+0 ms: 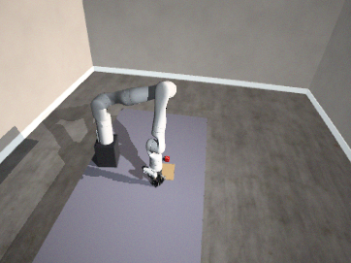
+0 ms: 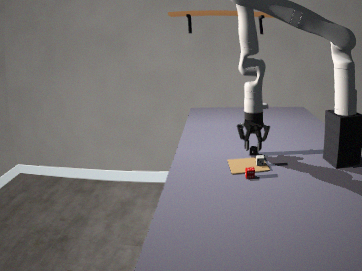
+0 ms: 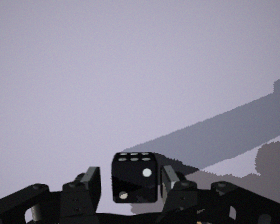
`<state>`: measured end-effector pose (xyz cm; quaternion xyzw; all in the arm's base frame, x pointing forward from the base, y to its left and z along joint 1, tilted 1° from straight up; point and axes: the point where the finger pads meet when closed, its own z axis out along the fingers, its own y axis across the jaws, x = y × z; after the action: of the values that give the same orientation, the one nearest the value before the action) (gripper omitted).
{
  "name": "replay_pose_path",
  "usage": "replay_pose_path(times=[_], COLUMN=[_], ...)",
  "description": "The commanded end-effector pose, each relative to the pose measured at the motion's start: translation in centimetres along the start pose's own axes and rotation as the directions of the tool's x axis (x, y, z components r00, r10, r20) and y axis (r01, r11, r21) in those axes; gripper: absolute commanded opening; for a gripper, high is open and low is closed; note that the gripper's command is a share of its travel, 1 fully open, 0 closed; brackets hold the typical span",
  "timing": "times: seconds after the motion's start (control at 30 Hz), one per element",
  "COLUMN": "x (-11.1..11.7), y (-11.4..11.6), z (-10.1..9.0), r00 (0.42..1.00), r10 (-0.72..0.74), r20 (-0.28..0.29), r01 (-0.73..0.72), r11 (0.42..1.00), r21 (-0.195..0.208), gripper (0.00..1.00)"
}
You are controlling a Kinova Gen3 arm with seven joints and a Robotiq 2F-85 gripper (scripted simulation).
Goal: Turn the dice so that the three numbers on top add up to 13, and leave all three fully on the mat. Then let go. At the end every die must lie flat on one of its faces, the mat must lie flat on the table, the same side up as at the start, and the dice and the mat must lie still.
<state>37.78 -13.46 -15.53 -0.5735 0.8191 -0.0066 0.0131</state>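
Note:
My gripper (image 1: 157,182) (image 2: 252,148) (image 3: 130,179) points down, partly open, behind the mat in the exterior view. A black die (image 2: 253,151) (image 3: 134,181) lies between the fingertips, with a gap on each side in the wrist view. Its large face towards the wrist camera shows two pips; a narrow far face shows two rows of three. It lies off the mat (image 1: 169,172) (image 2: 239,166). A white die (image 2: 260,160) stands on the mat near its back right corner. A red die (image 1: 167,158) (image 2: 250,173) lies at the mat's front edge. Their top numbers are too small to read.
The purple-grey table top (image 1: 126,214) (image 2: 215,221) carries the mat and dice. The arm's black base block (image 1: 107,151) (image 2: 342,138) stands on it. A wooden shelf (image 2: 212,14) hangs on the wall behind. Arm shadows cross the table.

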Motion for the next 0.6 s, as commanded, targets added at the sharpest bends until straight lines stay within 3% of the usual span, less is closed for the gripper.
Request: replay_pose_path(times=[0.0,0.57], x=[0.17,0.17], y=[0.23,0.24], z=[0.69,1.29], r00=[1.0,1.0], r10=[0.002,0.002], r20=[-0.002,-0.002], r01=[-0.002,-0.002], r11=[1.0,1.0], r21=[-0.005,-0.005], gripper=[0.46,0.46])
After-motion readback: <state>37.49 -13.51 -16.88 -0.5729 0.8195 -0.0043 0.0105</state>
